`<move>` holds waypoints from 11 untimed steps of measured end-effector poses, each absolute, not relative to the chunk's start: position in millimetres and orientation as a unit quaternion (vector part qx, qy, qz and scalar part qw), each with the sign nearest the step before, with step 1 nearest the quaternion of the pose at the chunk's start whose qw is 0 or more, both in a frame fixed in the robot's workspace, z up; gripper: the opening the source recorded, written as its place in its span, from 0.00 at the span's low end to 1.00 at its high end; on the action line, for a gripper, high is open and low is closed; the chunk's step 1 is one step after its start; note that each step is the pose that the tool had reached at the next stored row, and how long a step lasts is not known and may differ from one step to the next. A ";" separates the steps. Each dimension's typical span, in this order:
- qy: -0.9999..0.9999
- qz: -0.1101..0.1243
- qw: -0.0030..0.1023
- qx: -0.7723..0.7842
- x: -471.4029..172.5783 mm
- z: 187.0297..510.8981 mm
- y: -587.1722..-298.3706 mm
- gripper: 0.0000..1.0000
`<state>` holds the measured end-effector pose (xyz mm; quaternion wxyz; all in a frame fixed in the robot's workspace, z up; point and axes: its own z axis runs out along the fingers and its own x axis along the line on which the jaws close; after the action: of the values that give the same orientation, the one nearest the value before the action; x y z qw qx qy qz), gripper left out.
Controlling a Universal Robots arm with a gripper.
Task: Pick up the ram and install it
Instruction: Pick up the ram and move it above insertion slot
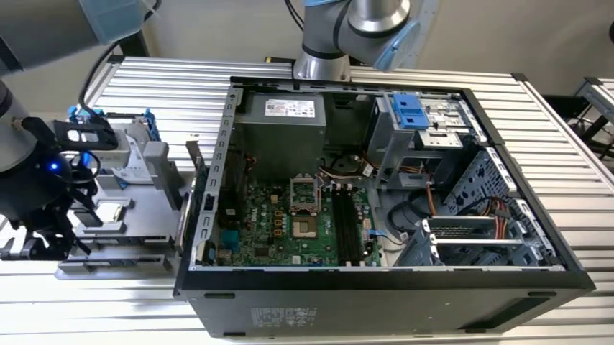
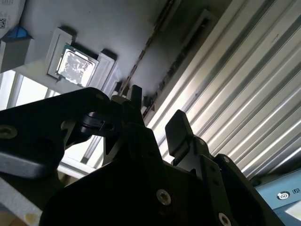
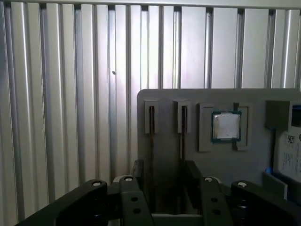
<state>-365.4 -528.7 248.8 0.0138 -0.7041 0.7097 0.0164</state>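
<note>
End effector was open, fingers apart and gripping nothing. It hung low over the gray holder on the slatted surface, to the exterior view's left of the open computer case. Ram stood on edge in a holder slot, with a 2nd stick in the next slot. Processor chip sat just beside them.
</note>
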 end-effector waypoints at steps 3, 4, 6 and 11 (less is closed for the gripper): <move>0.710 0.016 0.014 -0.704 -365.4 243.4 -528.7 1.00; 0.710 0.016 0.014 -0.704 -365.4 241.5 -528.7 1.00; 0.710 0.016 0.014 -0.704 -365.3 237.7 -528.7 1.00; 0.710 0.016 0.014 -0.704 -365.3 228.8 -529.0 1.00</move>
<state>-365.3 -529.0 228.8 0.0138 -0.7041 0.7098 0.0162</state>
